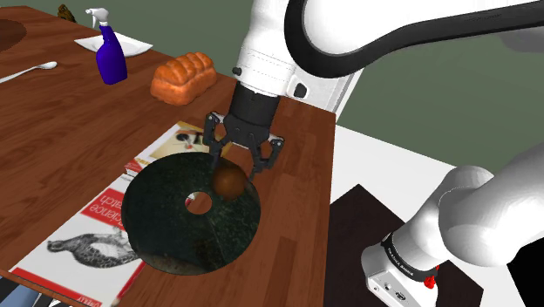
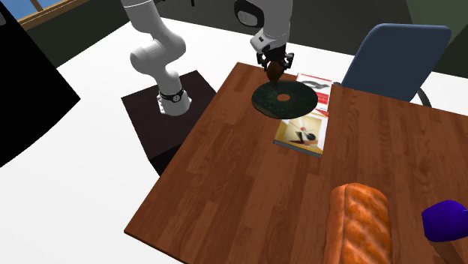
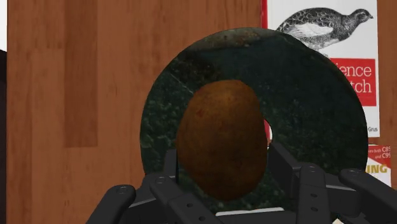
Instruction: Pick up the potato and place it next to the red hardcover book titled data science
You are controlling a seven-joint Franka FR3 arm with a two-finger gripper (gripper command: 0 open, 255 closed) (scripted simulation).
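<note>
The tool [image 1: 234,166] is clamped on the potato [image 1: 229,182], one black finger on each side. The wrist view shows the potato [image 3: 221,143] squeezed at its widest part, a grip that probably keeps the round body from rolling out.

The potato hangs over a dark disc [image 1: 174,227] with a hole in its middle, close beside that hole. Whether it is clear of the disc or touching it cannot be told.

The disc lies flat on the table [image 1: 70,122] and overlaps two books. The red book [image 1: 83,240] has a bird on its cover and sticks out from under the disc at the shoulder view's lower left. A second book [image 1: 179,139] shows beyond the disc.

The arm stands nearly upright over the table's corner by the stand, so the tool comes straight down and the fingers do not hit the disc.

The grasp looks made and the carry is what remains. The goal is close, but the disc covers part of the red book. The potato therefore likely needs bare wood just beside the book's open edge, or it may roll once let go.
</note>
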